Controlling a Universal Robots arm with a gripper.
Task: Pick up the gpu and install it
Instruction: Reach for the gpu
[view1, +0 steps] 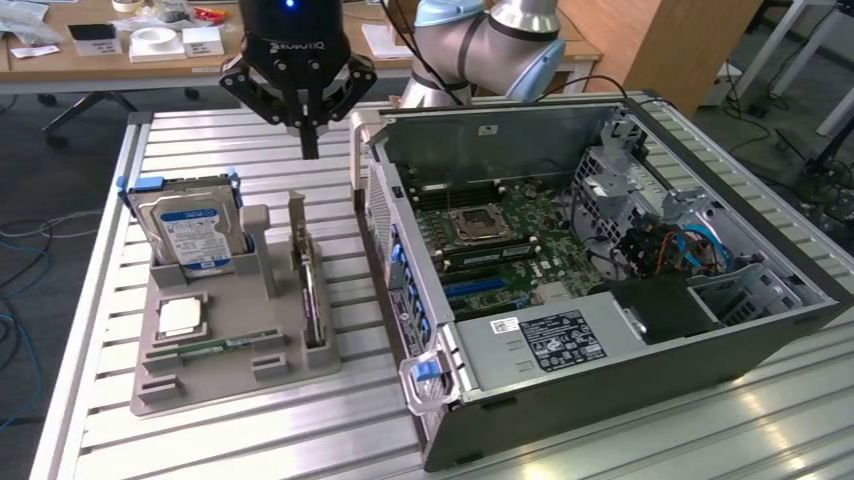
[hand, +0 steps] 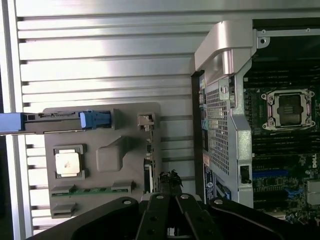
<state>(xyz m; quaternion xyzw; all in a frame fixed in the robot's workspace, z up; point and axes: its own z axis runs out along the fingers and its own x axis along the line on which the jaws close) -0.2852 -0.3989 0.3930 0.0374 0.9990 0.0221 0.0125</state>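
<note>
The gpu (view1: 310, 288) is a thin dark card standing on edge in the grey holder (view1: 227, 375), on the side nearest the computer case. In the wrist view the gpu (hand: 148, 167) is edge-on, its metal bracket end toward the holder's far end. My gripper (view1: 310, 148) hangs high above the holder's edge nearest the case, fingers shut with nothing between them. The wrist view puts my gripper (hand: 169, 187) close beside the card's edge. The open case (view1: 747, 330) shows its motherboard (view1: 514, 235) with blue slots (view1: 474, 290).
The holder also carries a silver hard drive (view1: 194, 232) with a blue label, a square processor (view1: 180, 317) and a green memory stick (view1: 214, 347). A hinged latch (view1: 430, 375) sticks out from the case's near corner. Desks with clutter stand behind the table.
</note>
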